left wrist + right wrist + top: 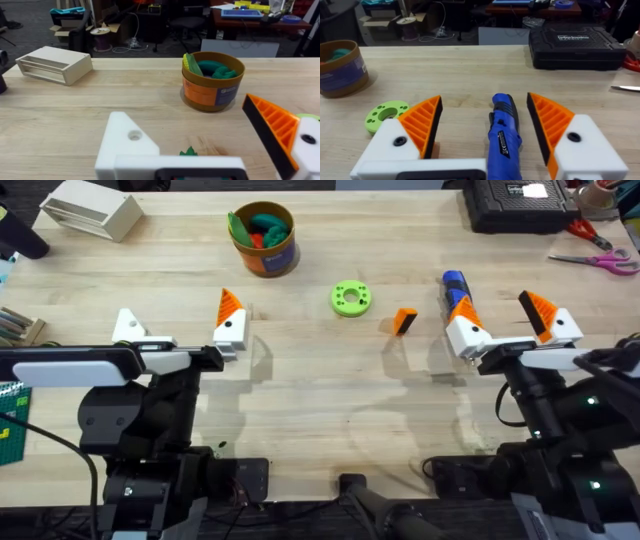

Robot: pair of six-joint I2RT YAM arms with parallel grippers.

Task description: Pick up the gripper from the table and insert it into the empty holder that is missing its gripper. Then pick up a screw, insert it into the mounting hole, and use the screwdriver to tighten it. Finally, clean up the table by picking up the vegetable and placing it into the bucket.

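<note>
**A:** Stuck on step one here. Going from the far left: see the left gripper (pixel 178 312) spread wide and holding nothing, with the bare white holder (pixel 130 328) as its outer finger and an orange pad on the inner one. Further along, spot the bucket (pixel 264 240) at the back with green toys inside, then the green ring (pixel 351 298), then the orange gripper (pixel 404 320) lying loose on the table, just left of the right gripper (pixel 495 308). Any tips?

**B:** Yep. Note the right gripper spread too, straddling the screwdriver (pixel 455 283) without pinching it. Probably too early for that tool, judging by the empty holder. Shift left over the orange piece, pinch across its flat sides, mind which way the dark face points, and lift straight up. Then bring both arms toward the middle and line up square with the holder before pushing in. No forcing. Watch out for nudging the ring on the way.
</note>
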